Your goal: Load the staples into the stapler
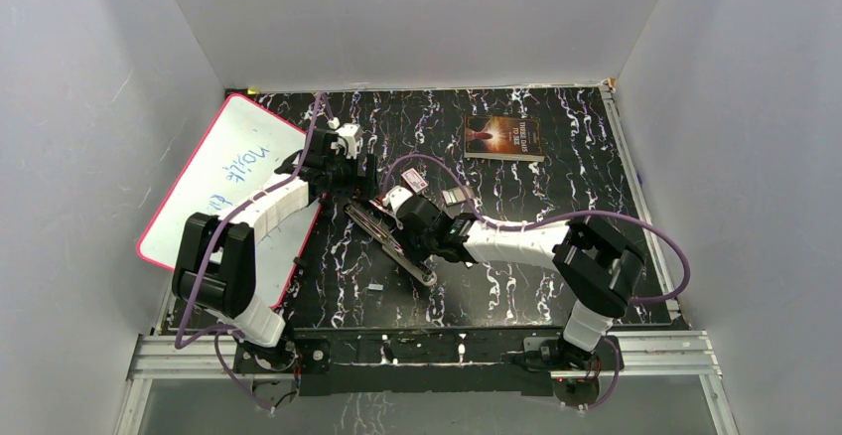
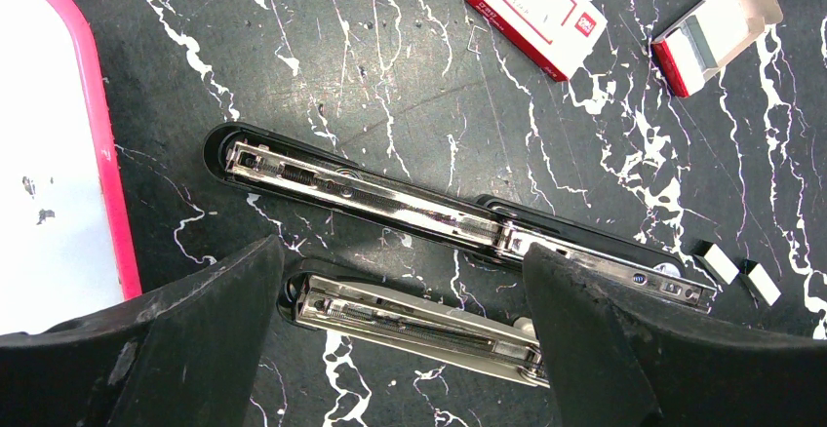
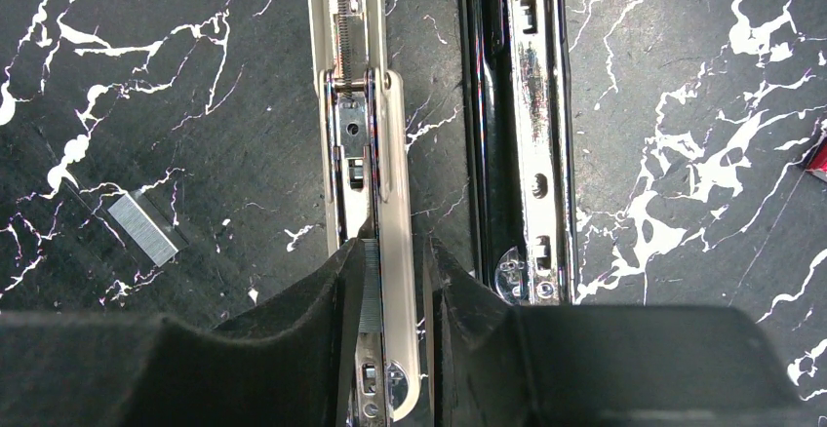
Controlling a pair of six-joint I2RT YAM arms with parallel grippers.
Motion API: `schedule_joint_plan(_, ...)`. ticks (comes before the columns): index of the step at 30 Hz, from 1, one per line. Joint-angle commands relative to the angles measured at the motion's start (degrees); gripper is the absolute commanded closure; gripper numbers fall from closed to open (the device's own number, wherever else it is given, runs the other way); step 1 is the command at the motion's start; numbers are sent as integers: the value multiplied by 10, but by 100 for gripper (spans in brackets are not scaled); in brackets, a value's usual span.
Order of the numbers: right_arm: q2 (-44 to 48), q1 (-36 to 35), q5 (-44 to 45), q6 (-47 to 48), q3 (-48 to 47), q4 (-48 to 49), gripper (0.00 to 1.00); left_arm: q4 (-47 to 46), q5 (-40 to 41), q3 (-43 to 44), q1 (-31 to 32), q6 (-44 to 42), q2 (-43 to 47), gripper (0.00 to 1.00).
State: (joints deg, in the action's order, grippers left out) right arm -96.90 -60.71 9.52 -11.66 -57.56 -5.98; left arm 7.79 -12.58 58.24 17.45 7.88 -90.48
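Between pinching right fingers [image 3: 336, 295], staples [image 3: 370, 286] half-hidden against stapler [image 3: 353, 125]; left fingers [image 2: 195, 329] wide, empty.

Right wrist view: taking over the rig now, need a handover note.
Left gripper: open, empty, hovering.
Right gripper: jaws narrowed around a staple strip and the open stapler magazine; firm grip unclear.
Spare strip lies on the table beside it; second stapler alongside, also open.
Done: staplers opened, strip at magazine. Left: seat strip, close stapler.
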Motion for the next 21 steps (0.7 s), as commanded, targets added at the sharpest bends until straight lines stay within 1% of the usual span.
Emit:
schedule_joint_plan(1, 11, 3, 5, 2, 6, -14, 64, 6, 0, 21, -2, -6, 7, 7)
schedule_joint_plan(6, 31, 2, -9, -5, 26, -19, 64, 6, -1, 20, -2, -6, 7, 7)
schedule_joint_plan(21, 96, -3, -8, -19, 67, -75, 64, 5, -5, 22, -2, -5, 1, 8)
